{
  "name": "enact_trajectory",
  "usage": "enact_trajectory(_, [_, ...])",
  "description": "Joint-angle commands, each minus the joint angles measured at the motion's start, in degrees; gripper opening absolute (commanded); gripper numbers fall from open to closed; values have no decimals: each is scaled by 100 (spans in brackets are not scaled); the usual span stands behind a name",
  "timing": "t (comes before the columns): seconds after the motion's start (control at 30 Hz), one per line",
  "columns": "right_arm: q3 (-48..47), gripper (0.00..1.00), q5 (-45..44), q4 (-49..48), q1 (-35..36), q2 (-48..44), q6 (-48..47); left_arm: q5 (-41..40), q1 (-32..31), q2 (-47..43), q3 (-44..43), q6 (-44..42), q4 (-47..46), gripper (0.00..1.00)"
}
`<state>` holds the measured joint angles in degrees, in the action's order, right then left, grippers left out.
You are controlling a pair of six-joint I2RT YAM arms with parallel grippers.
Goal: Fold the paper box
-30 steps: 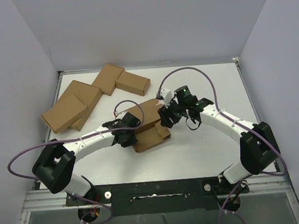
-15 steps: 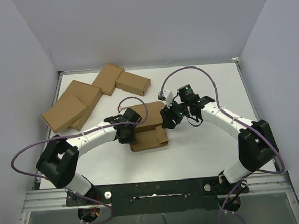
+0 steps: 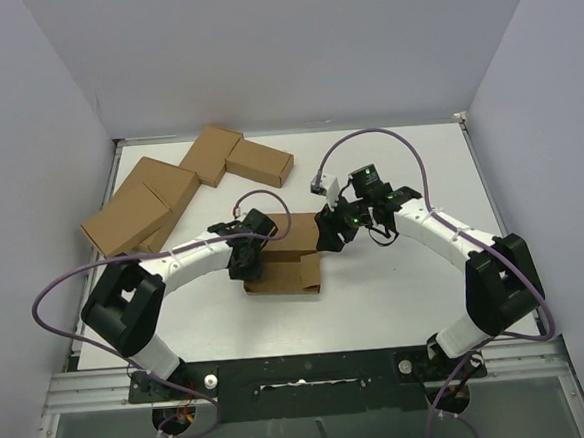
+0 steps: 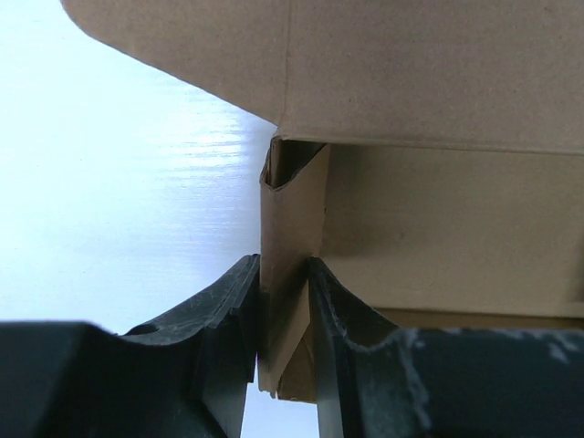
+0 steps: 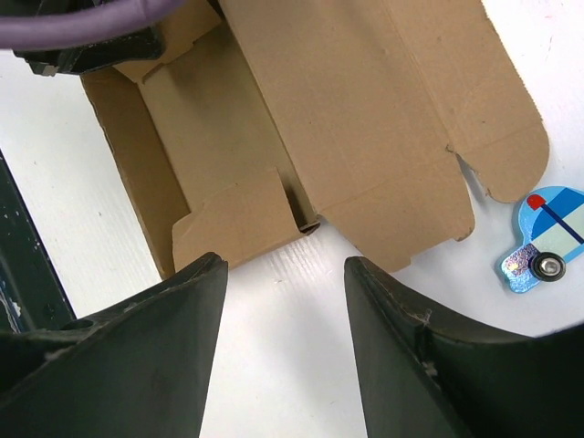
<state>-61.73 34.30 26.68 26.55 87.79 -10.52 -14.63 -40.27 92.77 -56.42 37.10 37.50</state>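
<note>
- In the last second the paper box has swung round: its near flap lay skewed then and now lies square to the near edge of the table, and the left arm has folded in closer behind it
- Far left, towards the back corner, four closed brown cartons huddle in one cluster, touching or overlapping, well apart from the work
- The one left gripper sits at the box's left end; seen from its own camera, its two fingers stand either side of an upright cardboard side wall, right up against it, but I cannot tell whether they are pinching it or have let go
- The single paper box lies mid-table between the two grippers, part-formed: an open tray with low walls raised and a wide lid panel spread flat beside it, ending in a tuck flap with rounded corners
- The one right gripper hangs over the box's right end, its two fingers spread wide with only bare table and the box's end flap between them, grasping nothing
- Just beside the rounded flap, in the right wrist view, lies one small blue-and-white car-shaped piece with a red spot on top
</note>
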Motion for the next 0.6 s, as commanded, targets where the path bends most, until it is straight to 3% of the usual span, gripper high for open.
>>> enact_trajectory(0.0, [-181,55,180,-84,-44,-76,-30,-196,33,212,-319,-211,232,18])
enact_trajectory(0.07, [-181,55,182,-84,-39,-82,-29,-287,37,316,-370,-277,411,0])
enact_trajectory(0.4, [-194,55,173,-54,-43,-8,-61,-778,-117,500,-667,-307,867,0])
enact_trajectory(0.57, [-199,56,220,-31,-42,32,-81,-678,-113,254,-833,-237,858,28])
